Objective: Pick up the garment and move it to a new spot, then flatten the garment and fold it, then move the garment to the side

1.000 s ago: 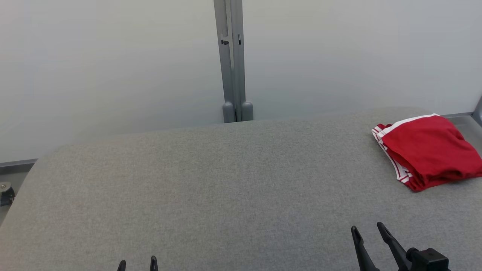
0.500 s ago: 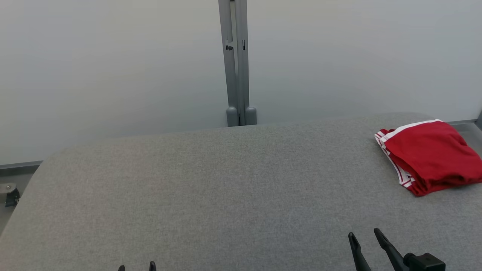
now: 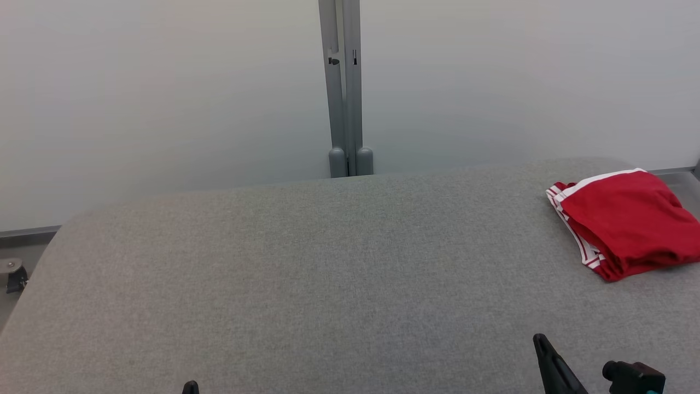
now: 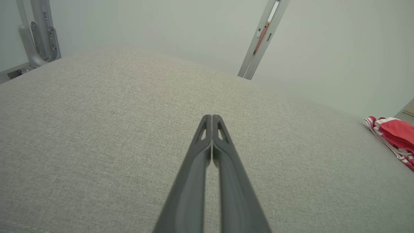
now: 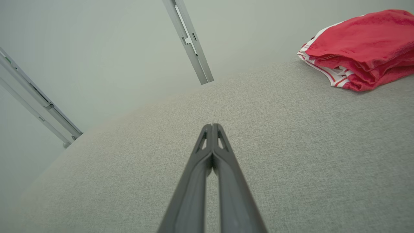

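The garment (image 3: 629, 221), red with white stripes along one edge, was seen folded into a compact bundle at the far right of the table (image 3: 328, 273). It was lying on the grey cloth surface near the rear edge, close to the right border of the head view. It was touched by neither gripper.

The left gripper (image 4: 212, 118) was seen fully closed, its two dark fingers pressed together at the tips, and nothing was held between them. It was placed over bare cloth at the near left of the table, well apart from the garment, which was caught at the right edge of the left wrist view. The fingers were held above the cloth, not touching it.

The right gripper (image 5: 212, 126) was likewise seen closed, tips meeting, and nothing was gripped. It was placed over the near right part of the table. The garment was seen beyond it, up and to the right in the right wrist view, clear of the fingers.

A grey post (image 3: 344, 87) was seen upright behind the table's rear edge, against a pale wall (image 3: 164, 82). A caster (image 3: 13, 276) was seen on the floor just off the table's left end.
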Motion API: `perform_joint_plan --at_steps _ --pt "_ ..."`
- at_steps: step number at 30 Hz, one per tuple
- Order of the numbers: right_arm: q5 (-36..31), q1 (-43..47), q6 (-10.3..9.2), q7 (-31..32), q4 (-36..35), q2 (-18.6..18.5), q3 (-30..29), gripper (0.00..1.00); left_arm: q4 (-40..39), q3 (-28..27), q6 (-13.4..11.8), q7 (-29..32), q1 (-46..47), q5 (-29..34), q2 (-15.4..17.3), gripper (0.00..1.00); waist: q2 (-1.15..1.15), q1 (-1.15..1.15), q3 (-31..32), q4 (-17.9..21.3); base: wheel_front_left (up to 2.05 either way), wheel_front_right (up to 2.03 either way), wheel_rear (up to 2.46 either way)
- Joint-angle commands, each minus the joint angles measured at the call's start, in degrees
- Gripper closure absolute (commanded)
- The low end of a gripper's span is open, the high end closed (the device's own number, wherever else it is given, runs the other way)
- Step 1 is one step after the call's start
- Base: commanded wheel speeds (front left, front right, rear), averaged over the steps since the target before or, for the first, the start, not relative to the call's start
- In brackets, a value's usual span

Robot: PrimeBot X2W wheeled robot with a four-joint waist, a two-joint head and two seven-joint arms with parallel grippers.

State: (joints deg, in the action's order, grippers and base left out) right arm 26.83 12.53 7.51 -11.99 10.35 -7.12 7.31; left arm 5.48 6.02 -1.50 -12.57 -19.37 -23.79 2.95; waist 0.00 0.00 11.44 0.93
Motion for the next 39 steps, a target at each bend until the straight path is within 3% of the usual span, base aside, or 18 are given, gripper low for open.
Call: perform_joint_plan --at_steps 1,18,39 --pt "2.44 -2.16 0.0 0.51 -0.61 0.01 -0.67 1.0 -0.49 -0.46 0.45 0.46 2.3 -2.6 0.51 1.0 0.0 0.0 -0.17 -0.02 0.0 0.0 0.0" --pt "17.21 -6.18 0.0 4.55 0.35 0.84 -3.59 1.0 1.97 -2.39 2.54 4.09 7.99 -18.65 1.08 1.0 0.0 0.0 -1.9 -0.16 0.0 0.0 0.0" --pt "31.8 -10.1 0.0 8.64 1.3 1.74 -6.56 1.0 3.72 -4.7 4.54 7.97 13.41 -34.22 1.36 1.0 0.0 0.0 -4.02 -0.33 0.0 0.0 0.0"
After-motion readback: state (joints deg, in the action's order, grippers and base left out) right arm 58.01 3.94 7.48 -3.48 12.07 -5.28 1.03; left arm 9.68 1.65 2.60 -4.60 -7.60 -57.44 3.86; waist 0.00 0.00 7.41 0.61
